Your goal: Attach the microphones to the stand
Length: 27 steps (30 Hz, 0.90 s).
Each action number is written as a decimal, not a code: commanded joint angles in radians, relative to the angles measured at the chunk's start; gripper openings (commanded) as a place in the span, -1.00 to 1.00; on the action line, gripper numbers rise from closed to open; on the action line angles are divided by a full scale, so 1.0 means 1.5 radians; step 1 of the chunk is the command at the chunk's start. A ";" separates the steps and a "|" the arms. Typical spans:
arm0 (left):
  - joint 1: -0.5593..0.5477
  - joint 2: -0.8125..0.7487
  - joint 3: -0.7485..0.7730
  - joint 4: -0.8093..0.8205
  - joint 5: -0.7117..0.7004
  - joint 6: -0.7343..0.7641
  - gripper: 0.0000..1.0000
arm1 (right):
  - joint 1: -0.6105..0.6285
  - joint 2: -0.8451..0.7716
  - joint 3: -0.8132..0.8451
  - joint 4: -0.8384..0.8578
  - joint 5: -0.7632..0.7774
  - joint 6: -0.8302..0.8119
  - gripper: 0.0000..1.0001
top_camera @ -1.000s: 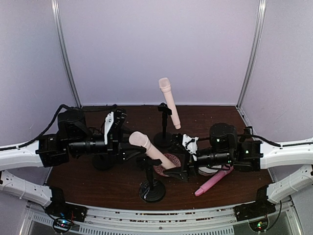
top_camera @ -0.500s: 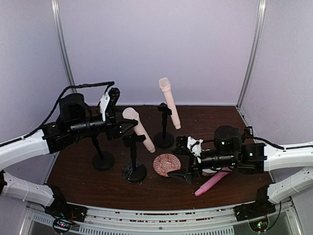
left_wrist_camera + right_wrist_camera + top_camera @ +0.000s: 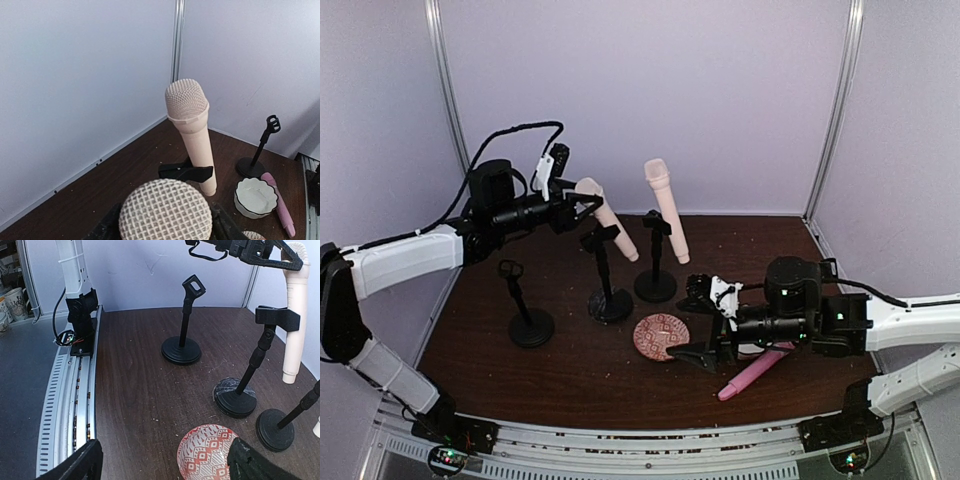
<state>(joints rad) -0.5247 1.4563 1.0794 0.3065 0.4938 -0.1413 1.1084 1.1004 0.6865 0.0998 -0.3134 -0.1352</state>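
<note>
My left gripper point(image 3: 582, 205) is raised at the back left, shut on the mesh head of a peach microphone point(image 3: 165, 210). That microphone point(image 3: 605, 225) slants down through the clip of a black stand point(image 3: 610, 303). A second peach microphone point(image 3: 665, 208) sits upright in the clip of the rear stand point(image 3: 655, 285). The pink microphone point(image 3: 755, 373) lies flat on the table at the front right. A third stand point(image 3: 530, 325) at the left has an empty clip. My right gripper point(image 3: 696, 323) hangs open and low over the table, holding nothing; its fingers point(image 3: 75, 465) are beside a patterned dish.
A red-patterned dish point(image 3: 662, 335) lies mid-table beside the right gripper. A white fluted dish point(image 3: 255, 197) sits close to the pink microphone point(image 3: 280, 210). Pale walls close the back and sides. A metal rail point(image 3: 70, 390) runs along the table's near edge.
My left arm rose and swung back-left, carrying the peach microphone and its stand from the front centre toward the back. The right gripper let go of that stand and drew back to the right.
</note>
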 commanded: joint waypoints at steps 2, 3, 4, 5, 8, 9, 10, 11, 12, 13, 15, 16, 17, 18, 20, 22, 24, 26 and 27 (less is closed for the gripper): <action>0.005 0.035 0.062 0.091 0.043 -0.031 -0.40 | 0.000 0.004 -0.001 -0.003 0.019 -0.011 0.75; 0.004 0.037 0.061 0.088 0.036 -0.031 -0.34 | 0.000 0.006 -0.001 -0.002 0.020 -0.010 0.75; 0.004 0.036 0.059 0.086 0.027 -0.031 -0.25 | 0.000 0.007 -0.001 -0.003 0.022 -0.009 0.75; 0.005 0.034 0.055 0.083 0.012 -0.031 -0.18 | 0.000 0.009 0.001 -0.003 0.025 -0.009 0.75; 0.004 0.023 0.044 0.066 -0.027 -0.022 0.10 | -0.001 0.017 0.009 -0.009 0.034 -0.007 0.75; 0.003 0.015 0.040 0.056 -0.036 -0.015 0.17 | -0.002 0.018 0.011 -0.012 0.037 -0.007 0.75; 0.001 0.005 0.037 0.046 -0.048 -0.009 0.23 | -0.002 0.019 0.012 -0.014 0.041 -0.006 0.75; -0.001 -0.007 0.034 0.033 -0.064 0.001 0.30 | -0.003 0.019 0.014 -0.016 0.050 -0.003 0.75; -0.004 -0.023 0.030 0.016 -0.080 0.012 0.35 | -0.003 0.019 0.018 -0.020 0.063 0.003 0.75; -0.008 -0.041 0.026 -0.001 -0.098 0.023 0.40 | -0.004 0.020 0.023 -0.026 0.076 0.008 0.75; -0.013 -0.084 0.017 -0.045 -0.141 0.037 0.52 | -0.007 0.021 0.035 -0.041 0.117 0.026 0.75; -0.015 -0.103 0.010 -0.067 -0.158 0.044 0.59 | -0.010 0.021 0.042 -0.051 0.135 0.039 0.75; -0.016 -0.121 0.004 -0.089 -0.172 0.052 0.63 | -0.013 0.021 0.050 -0.063 0.150 0.051 0.75; -0.020 -0.138 -0.002 -0.109 -0.189 0.058 0.66 | -0.016 0.021 0.058 -0.073 0.161 0.064 0.75; -0.027 -0.172 -0.016 -0.156 -0.220 0.063 0.68 | -0.019 0.019 0.065 -0.086 0.190 0.082 0.83; -0.033 -0.208 -0.033 -0.192 -0.245 0.055 0.68 | -0.022 0.015 0.073 -0.103 0.233 0.096 0.95; -0.036 -0.250 -0.076 -0.205 -0.262 0.040 0.68 | -0.026 0.005 0.077 -0.119 0.282 0.117 1.00; -0.038 -0.293 -0.117 -0.216 -0.286 0.022 0.69 | -0.033 -0.008 0.081 -0.132 0.314 0.138 1.00; -0.040 -0.315 -0.136 -0.226 -0.296 0.013 0.68 | -0.040 -0.012 0.088 -0.146 0.323 0.151 1.00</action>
<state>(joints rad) -0.5755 1.0714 0.9821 0.0696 0.1551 -0.0845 1.0718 1.1244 0.7753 -0.0418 0.0223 0.0032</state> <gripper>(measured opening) 0.843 0.999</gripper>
